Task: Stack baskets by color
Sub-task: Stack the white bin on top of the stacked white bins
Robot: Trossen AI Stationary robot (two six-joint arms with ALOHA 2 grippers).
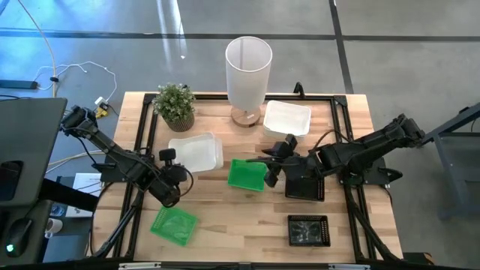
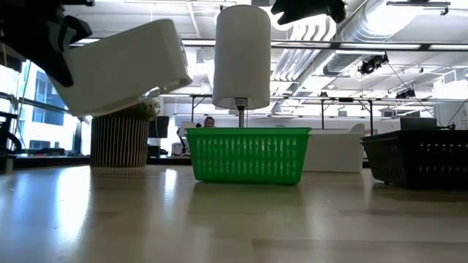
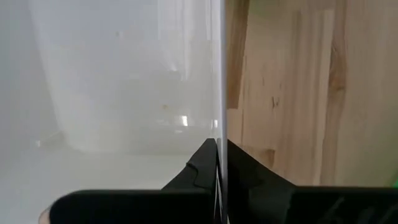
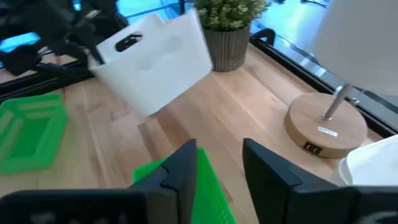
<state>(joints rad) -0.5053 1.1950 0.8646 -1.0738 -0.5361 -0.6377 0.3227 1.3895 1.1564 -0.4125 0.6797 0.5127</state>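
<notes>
left arm reaches from the table's left edge toward the middle, its gripper (image 1: 171,189) clenched on the rim of a white basket (image 1: 196,152), which hangs tilted above the wood, smooth translucent plastic with a slot handle. right arm stretches in from the right edge, raised and slanted, its gripper (image 1: 271,171) over the right rim of a green mesh basket (image 1: 247,174) that sits flat mid-table; the fingers (image 4: 180,174) stand parted above that rim, released. second green basket (image 1: 174,225) lies near-left, apart from the rest. one black mesh basket (image 1: 305,184) lies under the right arm, another (image 1: 308,230) nearer, at the near-right. second white basket (image 1: 286,118) rests far-right, just beside a lamp (image 1: 248,69) with a white cylinder shade and round wooden base. potted plant (image 1: 175,106) in a ribbed pot stands far-left. table (image 1: 225,240) of pale wood planks.
</notes>
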